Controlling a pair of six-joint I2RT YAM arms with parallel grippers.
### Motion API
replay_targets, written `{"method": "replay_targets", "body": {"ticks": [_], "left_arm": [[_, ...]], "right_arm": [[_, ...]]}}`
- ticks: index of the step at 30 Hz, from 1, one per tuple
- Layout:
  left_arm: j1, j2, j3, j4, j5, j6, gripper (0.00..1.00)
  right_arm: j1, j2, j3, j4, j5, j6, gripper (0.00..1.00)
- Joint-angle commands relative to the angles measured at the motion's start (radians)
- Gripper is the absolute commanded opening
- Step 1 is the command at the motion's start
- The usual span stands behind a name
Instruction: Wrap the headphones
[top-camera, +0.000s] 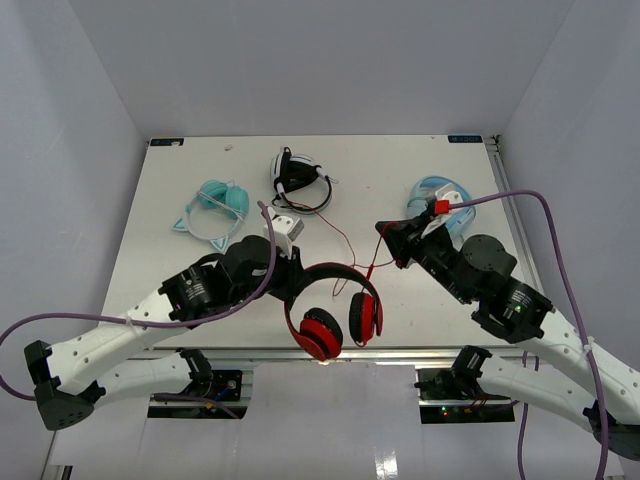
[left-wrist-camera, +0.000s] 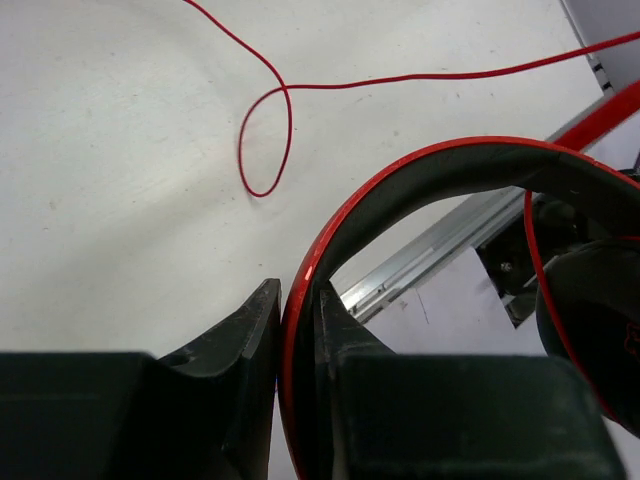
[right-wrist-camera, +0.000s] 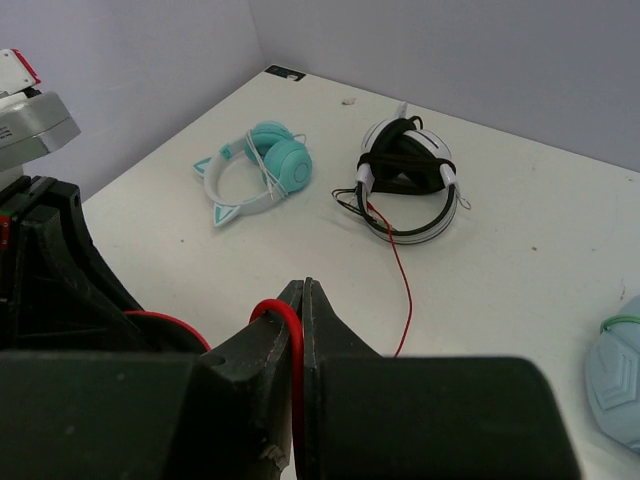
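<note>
Both end effectors (left-wrist-camera: 295, 292) (right-wrist-camera: 303, 287) clamped: left on red headphones' (top-camera: 321, 335) black-lined band (left-wrist-camera: 450, 165), right on cable (right-wrist-camera: 402, 290).

The headphones (top-camera: 320, 335) are at the table's (top-camera: 200, 170) near edge; behind them, cat-eared pair (top-camera: 222, 200) left, second pair (top-camera: 298, 180) centre, third pair (top-camera: 440, 195) right.

Light-blue headphones (right-wrist-camera: 618, 388) mostly beyond the right wrist view's right edge.

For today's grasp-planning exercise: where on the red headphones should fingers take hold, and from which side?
The headband, from the left arm's side: its thin, flat arc fits between fingers, where the ear cups are too bulky. The left gripper pinches there.
</note>
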Motion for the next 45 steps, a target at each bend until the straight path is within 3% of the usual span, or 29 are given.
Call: {"method": "replay_targets", "body": {"ticks": [1, 8, 18, 24, 34, 45], "left_arm": [[-0.002, 0.045, 0.059, -0.018, -0.134, 0.007, 0.0], [-0.002, 0.148, 0.102, -0.097, -0.4, -0.054, 0.0], [-0.002, 0.251, 0.146, -0.143, -0.598, -0.141, 0.0], [-0.002, 0.296, 0.161, -0.15, -0.644, -0.201, 0.0], [-0.002, 0.252, 0.112, -0.092, -0.633, -0.233, 0.0], [-0.002, 0.233, 0.076, -0.049, -0.631, -0.251, 0.0]], "right_arm": [[-0.003, 0.019, 0.092, -0.054, -0.041, -0.033, 0.08], [-0.003, 0.055, 0.091, -0.098, -0.152, -0.031, 0.08], [-0.003, 0.099, 0.05, -0.07, -0.351, -0.003, 0.08], [-0.003, 0.14, 0.038, -0.012, -0.458, 0.042, 0.08], [-0.002, 0.177, 0.025, 0.065, -0.397, 0.052, 0.08], [-0.003, 0.279, 0.059, 0.092, -0.486, 0.091, 0.08]]}}
